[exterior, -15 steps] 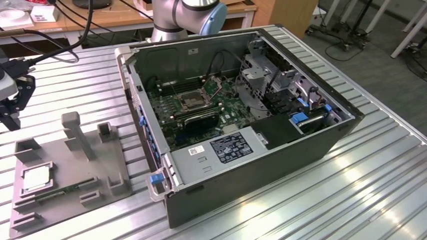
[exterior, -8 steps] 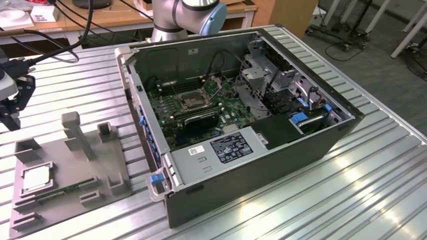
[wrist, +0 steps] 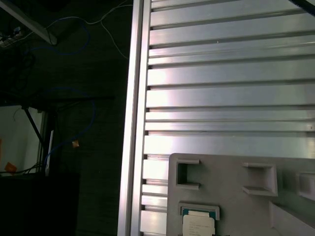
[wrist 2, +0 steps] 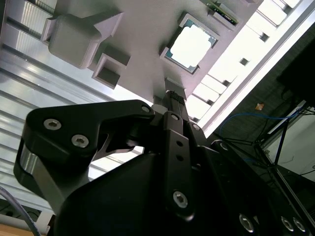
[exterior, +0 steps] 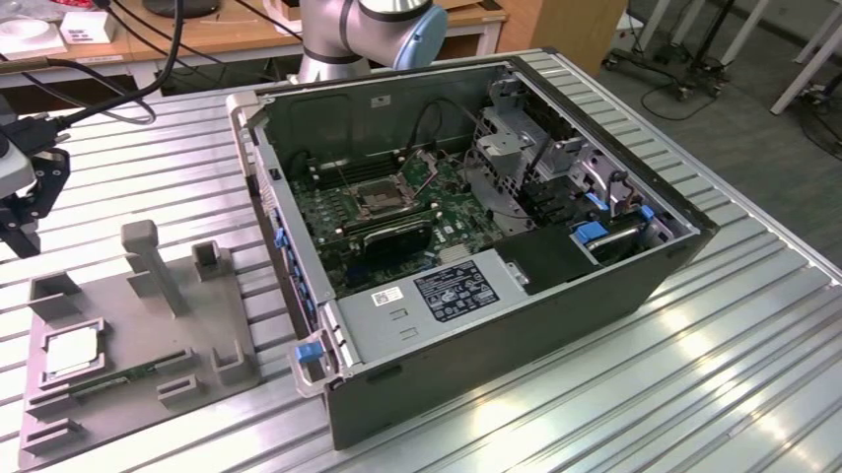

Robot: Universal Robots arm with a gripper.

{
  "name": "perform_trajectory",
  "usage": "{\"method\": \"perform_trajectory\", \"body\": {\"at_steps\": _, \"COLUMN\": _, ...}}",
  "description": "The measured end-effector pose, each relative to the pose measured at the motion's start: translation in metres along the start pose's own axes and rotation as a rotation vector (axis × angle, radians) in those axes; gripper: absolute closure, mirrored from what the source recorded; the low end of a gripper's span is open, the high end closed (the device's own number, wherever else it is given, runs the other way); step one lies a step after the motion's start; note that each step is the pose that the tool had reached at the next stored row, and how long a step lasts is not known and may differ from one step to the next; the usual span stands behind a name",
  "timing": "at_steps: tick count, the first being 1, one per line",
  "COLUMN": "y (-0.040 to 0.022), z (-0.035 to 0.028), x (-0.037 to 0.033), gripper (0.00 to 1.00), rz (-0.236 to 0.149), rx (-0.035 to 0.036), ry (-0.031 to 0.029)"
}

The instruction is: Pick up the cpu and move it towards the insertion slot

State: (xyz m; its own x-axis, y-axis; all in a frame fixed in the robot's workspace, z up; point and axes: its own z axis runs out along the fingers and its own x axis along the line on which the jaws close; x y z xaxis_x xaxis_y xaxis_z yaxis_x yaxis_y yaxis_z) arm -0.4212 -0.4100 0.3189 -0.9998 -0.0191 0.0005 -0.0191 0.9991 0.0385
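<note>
The cpu point(exterior: 73, 351) lies flat in a square recess of a grey holder plate point(exterior: 132, 379) at the exterior view's left, silvery top up. It also shows in both wrist views, cpu point(wrist 2: 192, 45) and cpu point(wrist: 199, 225). My gripper point(exterior: 20, 232) hangs above the table behind the holder plate, apart from the cpu and holding nothing that I can see. In the second wrist view the black gripper point(wrist 2: 173, 96) points toward the plate, short of the cpu. The insertion slot point(exterior: 375, 202) sits on the green board inside the open computer case point(exterior: 526, 325).
The holder plate carries upright grey posts point(exterior: 148, 264) and a narrow green strip point(exterior: 125, 377). The table point(exterior: 736, 394) is ribbed aluminium; its edge point(wrist: 132, 123) drops to a dark floor with cables. The arm's base point(exterior: 355, 30) stands behind the case.
</note>
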Motion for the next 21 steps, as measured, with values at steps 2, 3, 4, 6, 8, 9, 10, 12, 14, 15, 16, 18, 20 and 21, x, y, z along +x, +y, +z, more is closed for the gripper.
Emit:
{"method": "perform_trajectory", "body": {"at_steps": 2, "y": 0.0, "z": 0.0, "x": 0.0, "gripper": 0.9, "rz": 0.0, "rx": 0.0, "ry": 0.0}}
{"method": "perform_trajectory", "body": {"at_steps": 3, "y": 0.0, "z": 0.0, "x": 0.0, "gripper": 0.9, "rz": 0.0, "rx": 0.0, "ry": 0.0}}
{"method": "perform_trajectory", "body": {"at_steps": 4, "y": 0.0, "z": 0.0, "x": 0.0, "gripper": 0.9, "rz": 0.0, "rx": 0.0, "ry": 0.0}}
{"method": "perform_trajectory", "body": {"at_steps": 6, "y": 0.0, "z": 0.0, "x": 0.0, "gripper": 0.9, "rz": 0.0, "rx": 0.0, "ry": 0.0001}}
{"method": "perform_trajectory", "body": {"at_steps": 8, "y": 0.0, "z": 0.0, "x": 0.0, "gripper": 0.9, "rz": 0.0, "rx": 0.0, "ry": 0.0001}}
{"method": "perform_trajectory", "body": {"at_steps": 9, "y": 0.0, "z": 0.0, "x": 0.0, "gripper": 0.9, "rz": 0.0, "rx": 0.0, "ry": 0.0001}}
{"method": "perform_trajectory", "body": {"at_steps": 10, "y": 0.0, "z": 0.0001, "x": 0.0, "gripper": 0.9, "rz": 0.0, "rx": 0.0, "ry": 0.0001}}
{"method": "perform_trajectory", "body": {"at_steps": 12, "y": 0.0, "z": 0.0001, "x": 0.0, "gripper": 0.9, "rz": 0.0, "rx": 0.0, "ry": 0.0001}}
{"method": "perform_trajectory", "body": {"at_steps": 14, "y": 0.0, "z": 0.0001, "x": 0.0, "gripper": 0.9, "rz": 0.0, "rx": 0.0, "ry": 0.0001}}
{"method": "perform_trajectory", "body": {"at_steps": 15, "y": 0.0, "z": 0.0001, "x": 0.0, "gripper": 0.9, "rz": 0.0, "rx": 0.0, "ry": 0.0}}
{"method": "perform_trajectory", "body": {"at_steps": 16, "y": 0.0, "z": 0.0001, "x": 0.0, "gripper": 0.9, "rz": 0.0, "rx": 0.0, "ry": 0.0001}}
{"method": "perform_trajectory", "body": {"at_steps": 18, "y": 0.0, "z": 0.0001, "x": 0.0, "gripper": 0.9, "rz": 0.0, "rx": 0.0, "ry": 0.0}}
{"method": "perform_trajectory", "body": {"at_steps": 20, "y": 0.0, "z": 0.0001, "x": 0.0, "gripper": 0.9, "rz": 0.0, "rx": 0.0, "ry": 0.0}}
{"method": "perform_trajectory", "body": {"at_steps": 21, "y": 0.0, "z": 0.0002, "x": 0.0, "gripper": 0.9, "rz": 0.0, "rx": 0.0, "ry": 0.0}}
